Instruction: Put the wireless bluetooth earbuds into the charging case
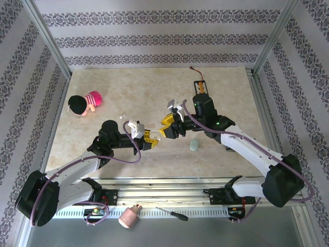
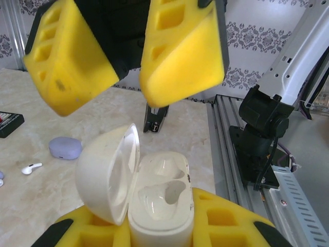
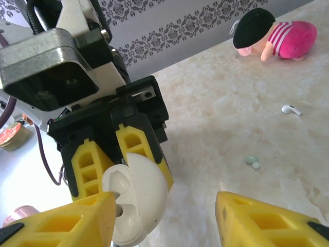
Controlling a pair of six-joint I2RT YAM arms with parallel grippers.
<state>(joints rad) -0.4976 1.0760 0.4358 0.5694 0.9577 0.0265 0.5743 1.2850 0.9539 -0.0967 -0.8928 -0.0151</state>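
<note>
Earbud well beyond right claw

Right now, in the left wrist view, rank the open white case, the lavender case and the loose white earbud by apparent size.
1. open white case, looks largest but is nearest the camera.
2. lavender case, farther off, so its true size against the first is unsure.
3. white earbud, clearly smallest.

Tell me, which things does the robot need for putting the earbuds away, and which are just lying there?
For the job:
- open white charging case, held in the left hand
- white earbud on the table
- tiny pale green pieces

Just lying about:
- plush toy
- screwdriver
- black and orange gadget
</note>
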